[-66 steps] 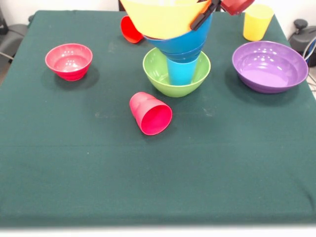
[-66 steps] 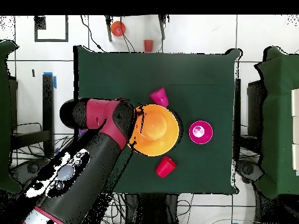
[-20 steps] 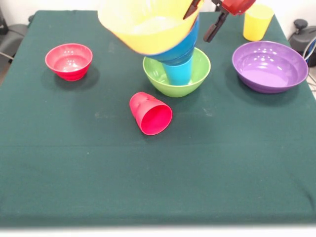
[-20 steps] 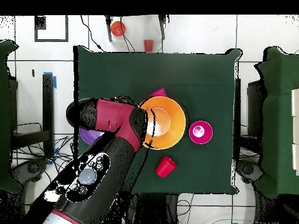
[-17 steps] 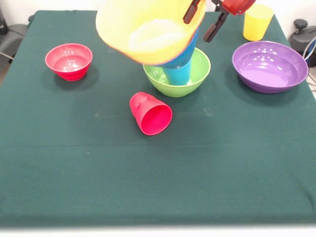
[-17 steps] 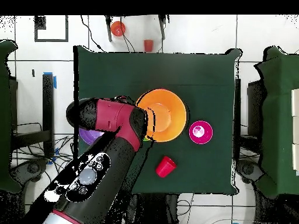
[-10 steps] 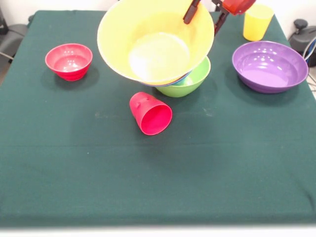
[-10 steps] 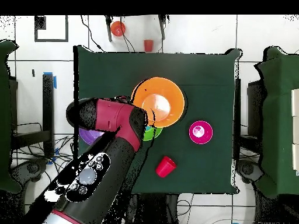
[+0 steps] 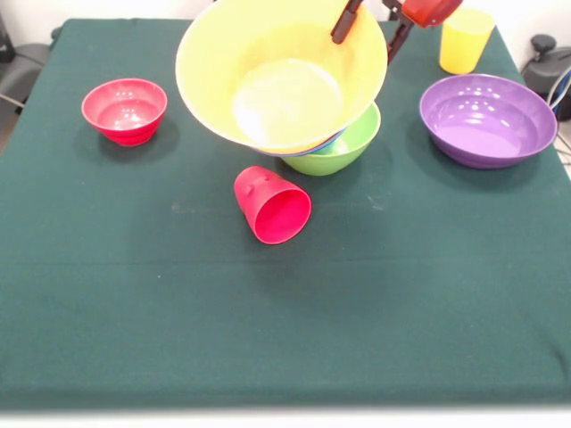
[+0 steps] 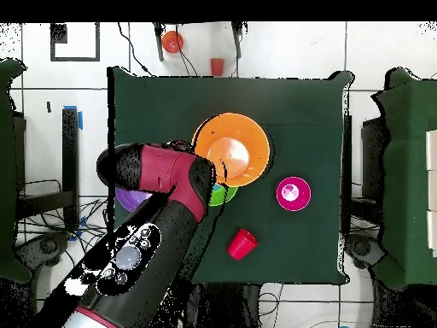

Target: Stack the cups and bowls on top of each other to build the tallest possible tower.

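The huge orange-yellow bowl (image 9: 281,76) lies tipped, its mouth facing the front of the table, leaning on the green bowl (image 9: 350,147). A thin blue edge (image 9: 314,147) shows under its rim; the light blue cup is hidden behind it. My gripper (image 9: 363,46) hangs open at the bowl's upper right rim, one finger (image 9: 346,20) over the inside and the other outside. A red cup (image 9: 272,205) lies on its side in front of the pile. From overhead the orange bowl (image 10: 232,151) covers most of the green bowl (image 10: 224,195).
A small red bowl (image 9: 125,109) stands at the left, a wide purple bowl (image 9: 487,119) at the right, and a yellow cup (image 9: 464,40) upright behind it. Overhead, my arm (image 10: 162,184) covers part of the purple bowl (image 10: 130,200). Two small items lie beyond the table's far edge.
The gripper opened and let go of the orange-yellow bowl's rim. The bowl tipped forward off the stack and now leans on the green bowl; it has been still for the last half second.
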Controlling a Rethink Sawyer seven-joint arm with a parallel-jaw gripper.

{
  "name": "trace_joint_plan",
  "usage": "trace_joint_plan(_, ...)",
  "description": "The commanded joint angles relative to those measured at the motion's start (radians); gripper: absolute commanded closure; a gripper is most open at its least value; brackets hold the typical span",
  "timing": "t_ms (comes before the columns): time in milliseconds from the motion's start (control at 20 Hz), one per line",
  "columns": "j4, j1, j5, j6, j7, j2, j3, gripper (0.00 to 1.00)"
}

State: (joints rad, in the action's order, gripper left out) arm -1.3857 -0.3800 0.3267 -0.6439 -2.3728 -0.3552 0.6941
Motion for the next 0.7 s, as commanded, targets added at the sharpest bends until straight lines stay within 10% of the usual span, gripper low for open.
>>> trace_joint_plan(50,-0.023,-0.005,-0.035,0.001,-0.118,0.048,-0.104,0.00)
trace_joint_plan(700,-0.049,0.018,-0.045,-0.001,-0.072,0.019,-0.122,0.00)
